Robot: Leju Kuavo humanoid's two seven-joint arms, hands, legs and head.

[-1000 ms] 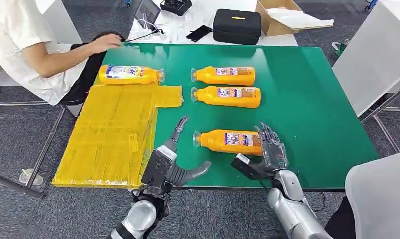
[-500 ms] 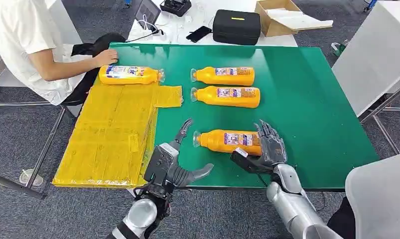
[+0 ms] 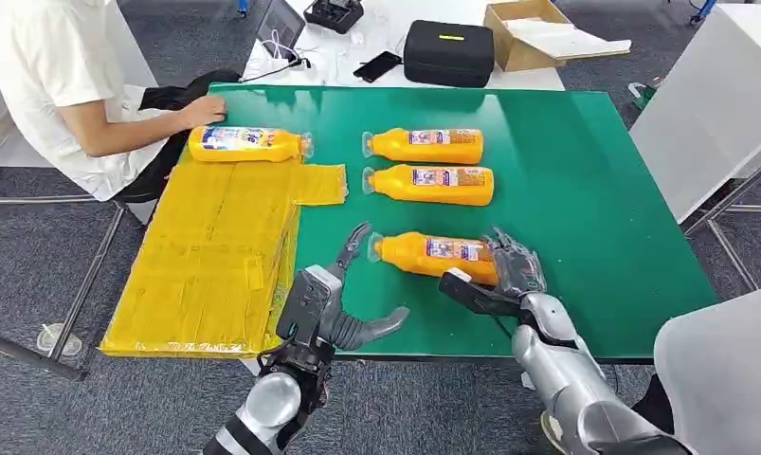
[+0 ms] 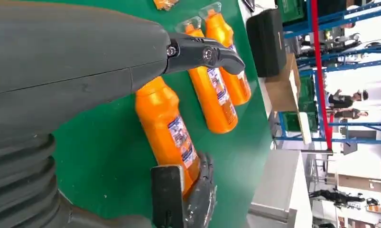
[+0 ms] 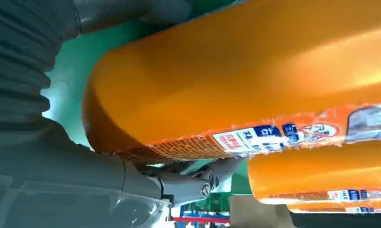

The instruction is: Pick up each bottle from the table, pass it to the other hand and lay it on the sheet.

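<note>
Nearest me, an orange bottle [image 3: 433,254] [image 4: 167,130] [image 5: 236,71] lies cap to the left, slightly tilted. My right hand [image 3: 514,275] [image 4: 188,199] grips its base, thumb on the near side and fingers on the far side. Beside its cap my left hand [image 3: 343,294] is spread and holds nothing. Two more orange bottles [image 3: 424,145] [image 3: 431,184] lie side by side farther back on the green table [image 3: 585,190]. A further bottle [image 3: 248,143] lies at the far edge of the yellow sheet [image 3: 215,256] on the left.
A person [image 3: 82,85] sits at the table's far left corner with a hand beside the bottle on the sheet. A black case [image 3: 450,49] and a cardboard box [image 3: 537,28] stand beyond the table. A white panel rises at the right.
My right hand has closed on the near bottle's base, and the bottle has shifted a little away from me. My left hand has stayed near its cap. The person's hand moved to the sheet's bottle.
</note>
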